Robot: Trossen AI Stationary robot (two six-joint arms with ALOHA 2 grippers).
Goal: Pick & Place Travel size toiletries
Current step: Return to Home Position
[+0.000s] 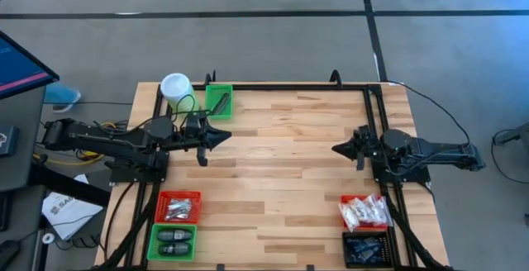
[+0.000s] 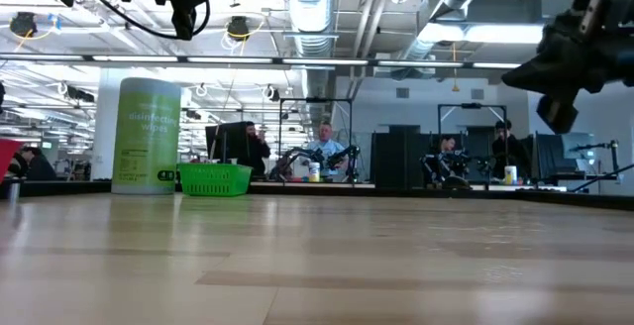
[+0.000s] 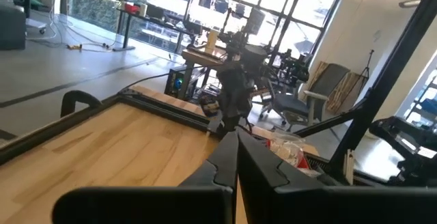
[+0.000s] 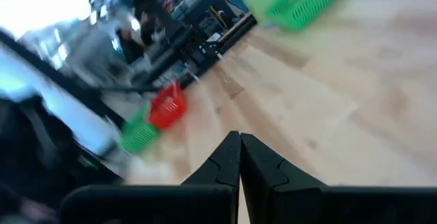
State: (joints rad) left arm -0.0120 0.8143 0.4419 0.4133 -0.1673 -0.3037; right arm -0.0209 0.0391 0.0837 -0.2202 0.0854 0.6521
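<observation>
Both arms are parked over the desk (image 1: pixel 281 180), nothing held.
- Left end effector (image 1: pixel 223 137): left side, just near of the far green bin (image 1: pixel 228 97). Fingers pressed together, empty.
- Right end effector (image 1: pixel 337 149): right side, mid-depth. Fingers pressed together, empty. Both wrist views agree.

Toiletries are all binned, none loose on the desk that I can see:
- white sachets (image 1: pixel 364 213) in the right red bin (image 1: pixel 364 197), near right
- dark packets (image 1: pixel 368 250) in the black bin (image 1: pixel 345 250), nearest right corner
- silvery tubes (image 1: pixel 177 209) in the left red bin (image 1: pixel 178 192), near left
- black oval pieces (image 1: pixel 172 242) in the near green bin (image 1: pixel 151 242), nearest left corner
- one dark item (image 1: pixel 219 103) in the far green bin, too small to identify

Handling (my read):
- All very light; low grip force is enough.
- Sachets are soft and crinkly and will deform. Pinch across the flat body, not a corner, or they flop and swing.
- Tubes are probably slick foil and may roll. Close across the narrow width, mid-length.
- Flat packets lie low. Come in steep and take an edge.
- Ovals look rigid and smooth, so there's a slip risk. Grip across the short axis.

Writing: the green canister (image 2: pixel 149 137), far left by the far green bin, has a label that reads roughly "disinfecting wipes". The smaller print isn't legible. No print readable on any toiletry.
</observation>
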